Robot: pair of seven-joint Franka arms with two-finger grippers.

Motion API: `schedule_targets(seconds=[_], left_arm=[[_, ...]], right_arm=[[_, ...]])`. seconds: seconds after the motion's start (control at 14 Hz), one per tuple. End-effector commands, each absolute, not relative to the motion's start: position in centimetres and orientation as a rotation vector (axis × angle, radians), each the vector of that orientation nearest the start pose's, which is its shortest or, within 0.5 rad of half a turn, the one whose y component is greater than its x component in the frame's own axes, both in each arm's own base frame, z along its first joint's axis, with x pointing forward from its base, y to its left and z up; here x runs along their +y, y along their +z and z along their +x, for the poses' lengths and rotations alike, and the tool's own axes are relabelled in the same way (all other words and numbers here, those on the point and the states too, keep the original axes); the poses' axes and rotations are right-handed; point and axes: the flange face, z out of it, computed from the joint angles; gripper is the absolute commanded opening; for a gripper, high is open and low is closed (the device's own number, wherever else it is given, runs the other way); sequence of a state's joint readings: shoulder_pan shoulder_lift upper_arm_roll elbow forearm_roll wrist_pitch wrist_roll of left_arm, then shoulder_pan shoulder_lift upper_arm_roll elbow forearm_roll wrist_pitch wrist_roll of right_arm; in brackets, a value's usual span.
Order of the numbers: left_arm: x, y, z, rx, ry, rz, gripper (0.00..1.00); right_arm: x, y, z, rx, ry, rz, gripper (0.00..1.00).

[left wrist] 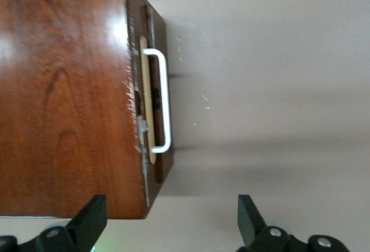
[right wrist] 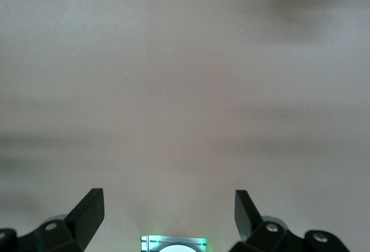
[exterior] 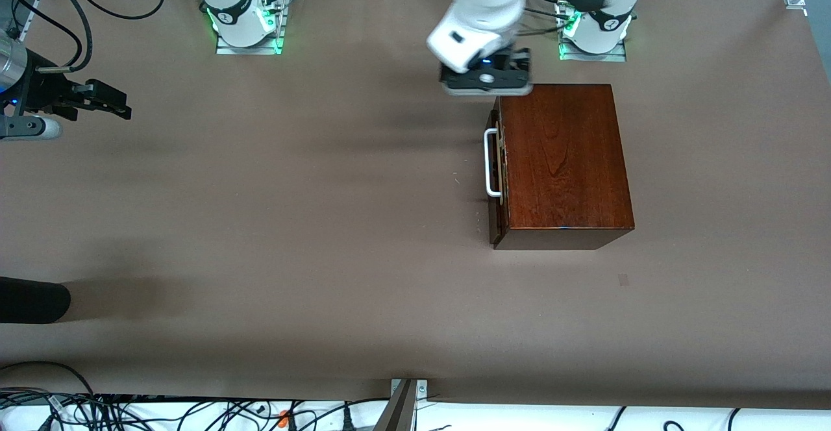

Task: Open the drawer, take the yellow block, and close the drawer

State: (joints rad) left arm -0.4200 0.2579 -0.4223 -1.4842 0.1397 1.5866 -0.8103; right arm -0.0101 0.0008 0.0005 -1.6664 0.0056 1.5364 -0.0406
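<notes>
The drawer [exterior: 495,165] sits shut in its glossy mahogany box [exterior: 563,158] on the matte brown table [exterior: 292,223], its white bar handle [exterior: 491,161] facing the right arm's end, bar running toward the front camera. My left gripper [exterior: 487,84] hovers wide open and empty over the box's corner nearest the bases. My right gripper [exterior: 107,101] waits open and empty over bare tabletop.

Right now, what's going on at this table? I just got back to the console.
The drawer of the dark wooden box is shut, its white handle untouched. The left claw, fingers open and empty, hovers over the table by the box's corner nearest the robot bases. The right arm waits at its own end of the table, its right claw open over bare tabletop. No yellow block is in sight. Nothing is being handled yet.
</notes>
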Motion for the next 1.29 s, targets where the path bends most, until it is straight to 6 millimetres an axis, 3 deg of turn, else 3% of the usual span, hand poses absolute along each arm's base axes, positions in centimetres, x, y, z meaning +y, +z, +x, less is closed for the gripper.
schedule_targets(seconds=[0.0, 0.21, 0.64, 1.22], left_arm=[[-44.6, 49.9, 45.8, 0.08, 0.076, -2.952, 1.0], [-45.5, 46.1, 46.9, 0.078, 0.077, -2.959, 1.0], [-45.2, 38.1, 48.1, 0.118, 0.076, -2.868, 1.0], [-44.1, 32.5, 49.1, 0.145, 0.088, -2.82, 1.0]], right_arm=[[-0.5, 58.3, 54.5, -0.057, 0.209, -3.11, 1.0], [-0.5, 58.3, 54.5, -0.059, 0.207, -3.11, 1.0], [-0.5, 58.3, 54.5, -0.057, 0.209, -3.11, 1.0], [-0.5, 58.4, 54.5, -0.057, 0.204, -3.11, 1.0]])
